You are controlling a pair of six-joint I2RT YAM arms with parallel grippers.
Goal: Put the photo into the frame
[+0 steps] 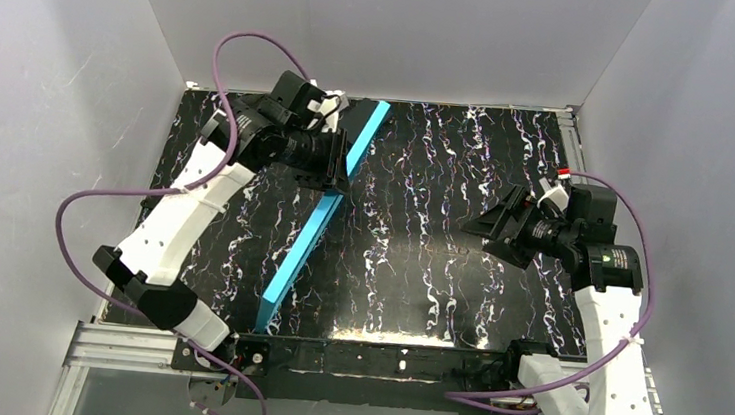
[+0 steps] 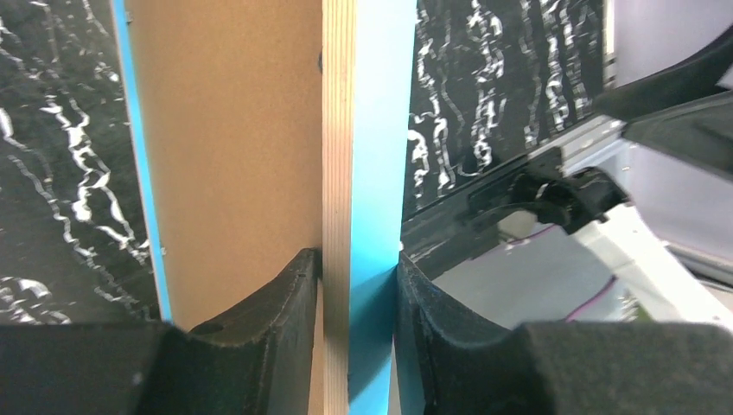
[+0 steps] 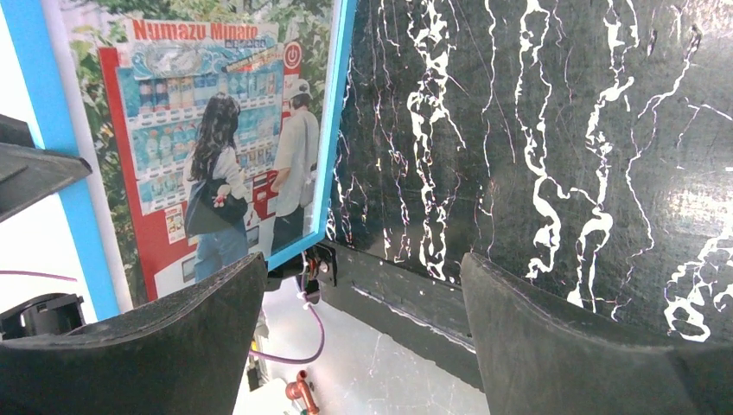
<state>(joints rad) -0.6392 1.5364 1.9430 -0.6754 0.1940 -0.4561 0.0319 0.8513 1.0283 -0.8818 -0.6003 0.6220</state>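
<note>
Late stage: the frame (image 1: pixel 305 242) stands on edge on the tabletop (image 1: pixel 442 224), left fingers (image 2: pixel 268 316) clamped on its rim, the photo (image 3: pixel 216 130) showing inside it, right fingers (image 3: pixel 553 328) spread empty nearby; lowering it flat, steadied, probably comes next.

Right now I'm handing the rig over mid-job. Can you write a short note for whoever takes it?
Left gripper: clamped on the frame, holding it upright on edge, diagonal across the table.
Right gripper: open, empty, apart from the frame on its left.
Photo: shows inside the blue border, with the backing board on the tan side.
Done: photo appears to be in.
Left: check the backing is seated (cannot tell), lay the frame down, release.
</note>
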